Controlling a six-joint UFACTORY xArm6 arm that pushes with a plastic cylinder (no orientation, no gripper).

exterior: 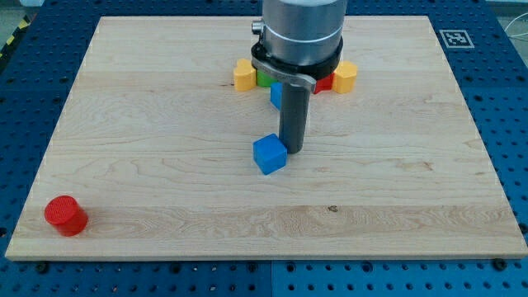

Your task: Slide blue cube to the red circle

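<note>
Down at my tip (291,151): plain end of a straight dark rod (294,115), with no jaws to spread or pinch, set on the board (165,124) a little below its middle. Pressed against, or just beside, the right upper edge of the blue cube (270,154); cannot tell whether truly touching.

Blue cube turned slightly, one corner toward the view's bottom, lying just left of and a touch below my tip. Apart from every other block.

Red circle (65,215) far off at the board's lower left corner, near the left edge, well apart from the blue cube. Reads as a short red cylinder standing upright. Bare wood between the two.

Behind the rod, toward the view's top, a cluster of blocks, partly hidden by the grey arm housing (301,33):
- left yellow block (243,75), at the cluster's left end
- green block (266,79), just beside it on the right, mostly covered
- second blue block (276,95), below the green one, only a sliver showing at the rod's left side
- red block (324,82), peeking out right of the rod
- right yellow block (345,76), at the cluster's right end, touching or nearly touching the red one

Shapes of the cluster blocks too hidden to name.

Around the board, a blue perforated table (16,124). At the board's upper right corner, a black-and-white marker (454,38).
</note>
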